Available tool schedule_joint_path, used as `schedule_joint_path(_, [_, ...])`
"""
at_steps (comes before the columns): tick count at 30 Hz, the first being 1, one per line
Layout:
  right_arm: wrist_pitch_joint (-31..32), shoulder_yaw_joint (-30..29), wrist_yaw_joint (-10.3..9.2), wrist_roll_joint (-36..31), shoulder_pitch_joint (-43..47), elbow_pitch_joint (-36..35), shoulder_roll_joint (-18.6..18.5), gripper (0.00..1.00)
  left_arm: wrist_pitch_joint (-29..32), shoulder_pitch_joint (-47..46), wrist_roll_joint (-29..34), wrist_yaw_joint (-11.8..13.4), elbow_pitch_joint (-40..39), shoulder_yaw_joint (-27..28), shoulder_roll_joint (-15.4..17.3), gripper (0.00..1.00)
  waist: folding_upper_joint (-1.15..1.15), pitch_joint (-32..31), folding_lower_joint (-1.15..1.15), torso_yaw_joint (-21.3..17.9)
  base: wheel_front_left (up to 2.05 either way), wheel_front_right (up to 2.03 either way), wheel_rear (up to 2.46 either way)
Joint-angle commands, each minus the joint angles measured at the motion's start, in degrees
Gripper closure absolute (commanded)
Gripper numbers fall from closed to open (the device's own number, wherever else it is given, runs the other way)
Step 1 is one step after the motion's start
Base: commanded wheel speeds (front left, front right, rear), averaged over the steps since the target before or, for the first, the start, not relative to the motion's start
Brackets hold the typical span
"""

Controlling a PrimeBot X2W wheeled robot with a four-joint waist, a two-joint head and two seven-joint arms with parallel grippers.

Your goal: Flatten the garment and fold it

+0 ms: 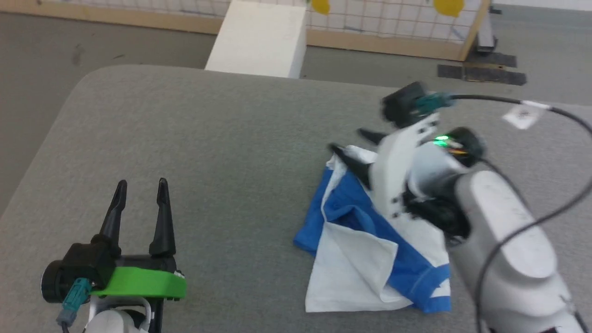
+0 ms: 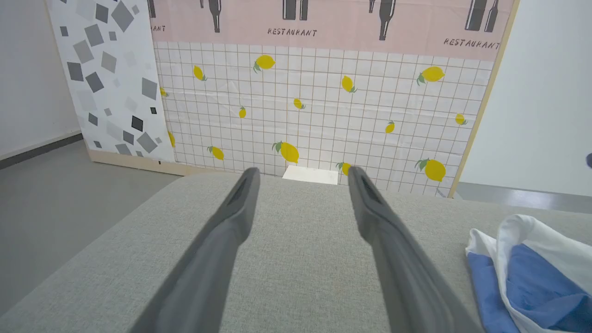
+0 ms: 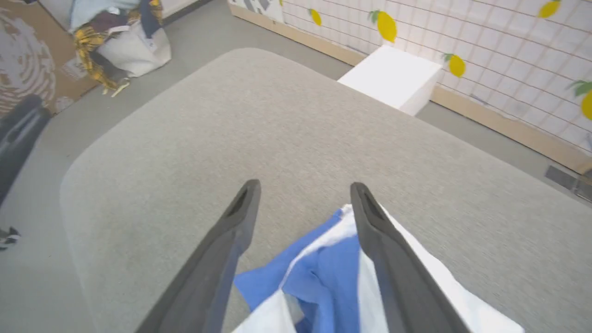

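The broad grey cloth-covered table (image 1: 208,138) carries my work on its right half. There the thin white shirt with royal-blue long sleeves (image 1: 356,259) lies bunched, sleeves tangled across the body, so I judge nothing flattened or folded yet. My right claw (image 1: 348,141) hangs over its far edge, fingers apart, holding nothing. My left claw (image 1: 141,182) waits spread wide, well off to the side.
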Motion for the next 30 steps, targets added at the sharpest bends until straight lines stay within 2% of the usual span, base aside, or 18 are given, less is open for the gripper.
schedule_joint_path(1, [0.6,-2.4,-0.10,-2.3,2.0,-0.8,-1.5,0.00,-0.2,0.6,0.5,-0.2,-0.4,0.3,0.4,0.00,0.00,-3.0,0.00,-4.7,0.00,0.00,0.00])
schedule_joint_path(5, [5.2,-10.6,-0.10,-10.8,8.5,-3.5,-3.4,0.00,-0.2,1.0,0.8,-0.1,-0.8,0.4,0.3,0.00,0.00,-3.2,0.00,-6.7,0.00,0.00,0.00])
schedule_joint_path(8, [8.2,-13.3,-0.10,-13.4,13.6,-4.6,-1.9,0.00,-0.2,0.9,0.9,-0.2,-1.0,0.2,0.2,0.00,0.00,-2.5,0.00,-7.3,0.00,0.00,0.00])
schedule_joint_path(14, [10.2,-14.7,-0.10,-17.4,19.4,-2.8,0.3,0.00,-0.2,-0.3,0.6,-0.3,-0.9,-1.0,0.1,0.00,0.00,-0.2,0.00,-5.6,0.00,0.00,0.00])
schedule_joint_path(27, [6.9,-13.8,-0.10,-19.3,18.2,8.8,1.7,0.00,-0.2,-2.1,-0.1,-0.4,0.1,-1.3,0.2,0.00,0.00,3.1,0.00,-1.9,0.00,0.00,0.00])
schedule_joint_path(28, [6.9,-13.6,-0.10,-19.2,18.0,9.4,1.7,0.42,-0.2,-2.1,-0.1,-0.4,0.1,-1.3,0.2,0.00,0.00,3.0,0.00,-1.9,0.00,0.00,0.00])
schedule_joint_path(29, [6.8,-13.3,-0.10,-18.9,17.7,9.9,1.7,0.80,-0.2,-2.1,-0.1,-0.4,0.2,-1.2,0.2,0.00,0.00,2.9,0.00,-1.9,0.00,0.00,0.00])
schedule_joint_path(30, [6.5,-12.9,-0.10,-18.7,17.4,10.0,1.6,1.00,-0.2,-2.1,-0.1,-0.4,0.2,-1.1,0.2,0.00,0.00,2.8,0.00,-2.1,0.00,0.00,0.00])
